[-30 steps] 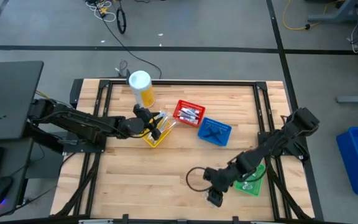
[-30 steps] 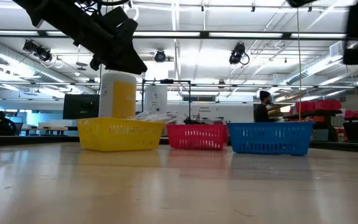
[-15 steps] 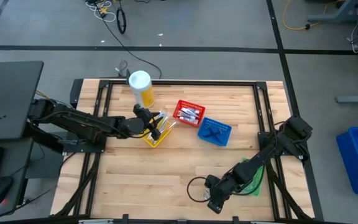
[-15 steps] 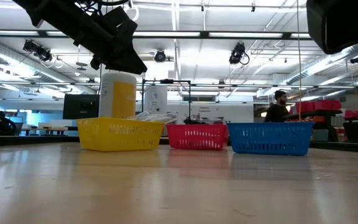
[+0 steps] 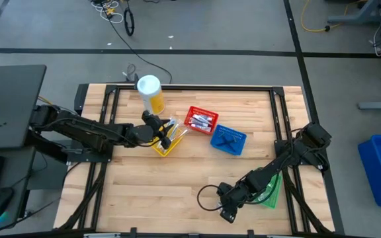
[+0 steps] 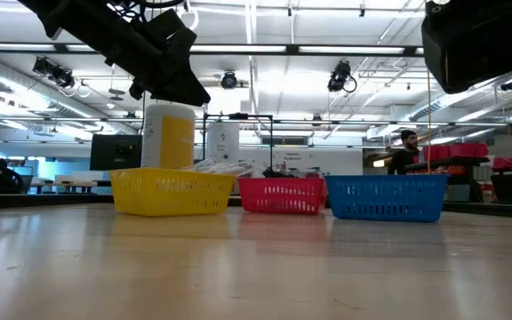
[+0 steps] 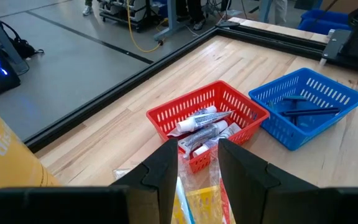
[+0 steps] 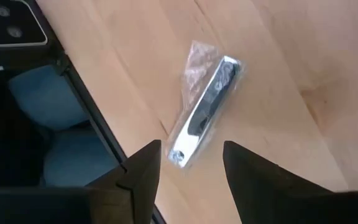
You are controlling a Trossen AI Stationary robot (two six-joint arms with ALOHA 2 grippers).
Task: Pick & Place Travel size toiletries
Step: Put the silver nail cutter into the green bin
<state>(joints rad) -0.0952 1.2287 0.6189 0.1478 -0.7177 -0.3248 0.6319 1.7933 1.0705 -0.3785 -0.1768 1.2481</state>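
Wooden tabletop [image 5: 177, 185]. Wrapped razor-like piece [image 8: 205, 112] lies near its front edge beneath spread right gripper [image 8: 188, 163]. Likely light, slippery; pinch mid-length. Left gripper [image 7: 197, 152], spread, hovers above yellow basket [image 5: 166, 144].

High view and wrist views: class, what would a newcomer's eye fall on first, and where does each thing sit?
Three bright mesh baskets line up mid-table: yellow basket, red basket holding white tubes, and blue basket, with a tall white-and-yellow canister behind. The left gripper hovers over the yellow one. At the near edge, the right gripper hangs, jaws open, above a plastic-wrapped item.
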